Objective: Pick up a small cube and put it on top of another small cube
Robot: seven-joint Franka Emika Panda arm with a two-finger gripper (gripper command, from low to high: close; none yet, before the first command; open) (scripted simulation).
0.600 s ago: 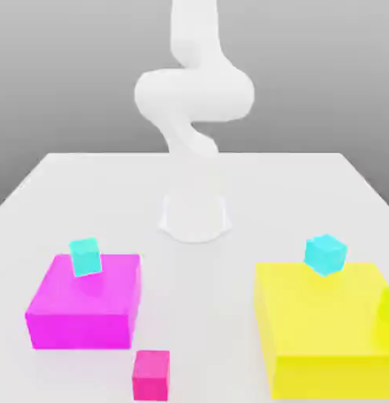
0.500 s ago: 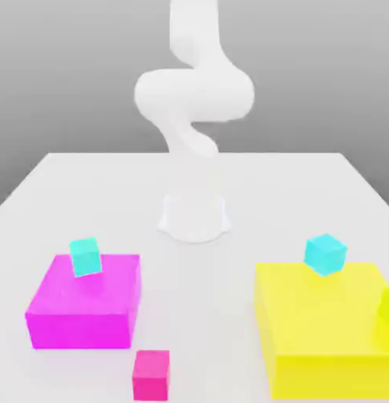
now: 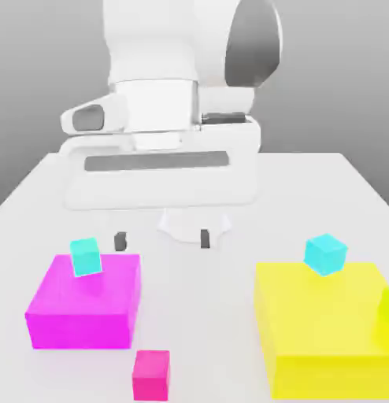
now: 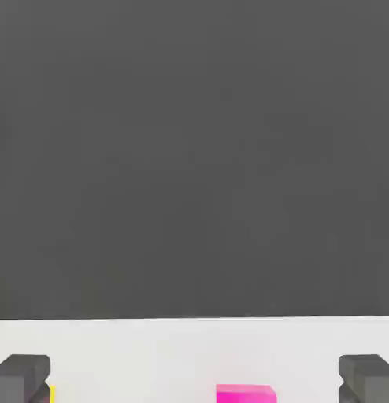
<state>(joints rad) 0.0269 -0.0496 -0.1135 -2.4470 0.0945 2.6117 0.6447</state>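
I see the hand (image 3: 162, 238) hanging high over the middle of the tabletop (image 3: 308, 189), its two dark fingers (image 3: 120, 240) spread wide with nothing between them. In the exterior view the hand sits just in front of the arm's base (image 3: 217, 227), at about 12 o'clock from the pink cube (image 3: 151, 375).

The pink cube rests on the tabletop near the front edge, just off the front corner of the magenta block (image 3: 83, 303) — close, but I can't tell if they touch. In the hand view it shows as a pink patch (image 4: 245, 393) between the fingertips (image 4: 21, 378), farther out on the surface.

The lime cube (image 3: 388, 305) sits on the yellow block (image 3: 324, 330) at its edge toward the exterior view's right, roughly 2 o'clock from the pink cube and well apart from it.

One cyan cube (image 3: 86, 256) is on the magenta block — another cyan cube (image 3: 325, 254) is on the yellow block's far edge.
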